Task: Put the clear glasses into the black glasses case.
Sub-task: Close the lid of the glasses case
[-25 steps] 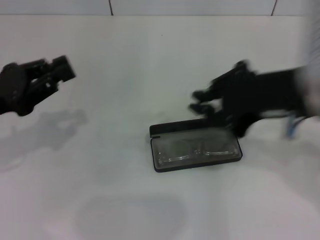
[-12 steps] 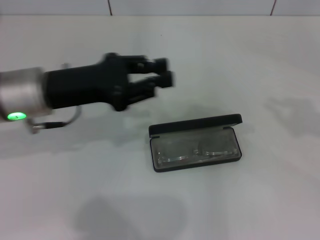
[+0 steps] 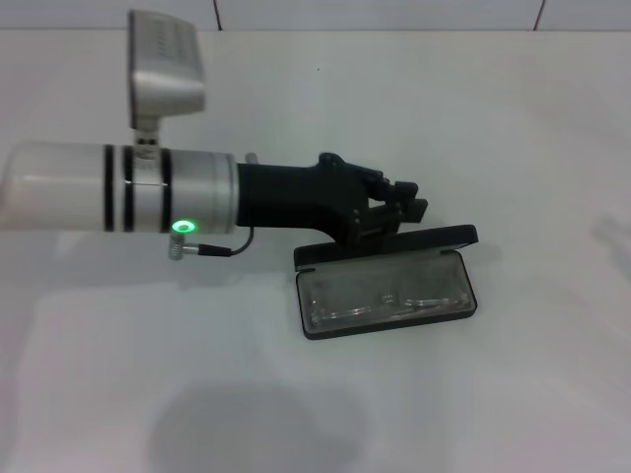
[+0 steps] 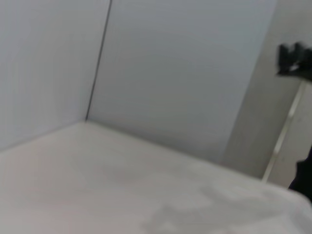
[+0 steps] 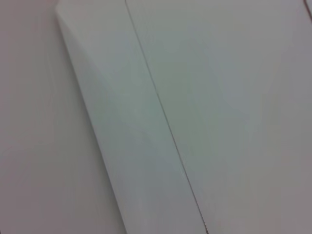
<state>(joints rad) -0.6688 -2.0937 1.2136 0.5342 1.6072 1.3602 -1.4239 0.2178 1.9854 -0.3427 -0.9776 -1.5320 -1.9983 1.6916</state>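
The black glasses case [image 3: 471, 296] lies open on the white table in the head view, right of centre. Its lid [image 3: 446, 237] stands up along the far side. The clear glasses [image 3: 385, 297] lie inside the case's tray, folded flat. My left arm reaches in from the left, and its black gripper [image 3: 406, 202] hovers just behind and above the lid's far edge, near the lid's middle. My right gripper is out of the head view. The right wrist view holds only white surface and wall.
White table [image 3: 197, 394] all around the case, with a white wall behind it. The left arm's silver forearm [image 3: 118, 187] spans the left half of the head view. Dark blurred shapes [image 4: 295, 56] sit at the edge of the left wrist view.
The right arm has pulled away from the case and left the view. The left arm has swept in from the far left to the case's lid. Case and glasses have not moved.
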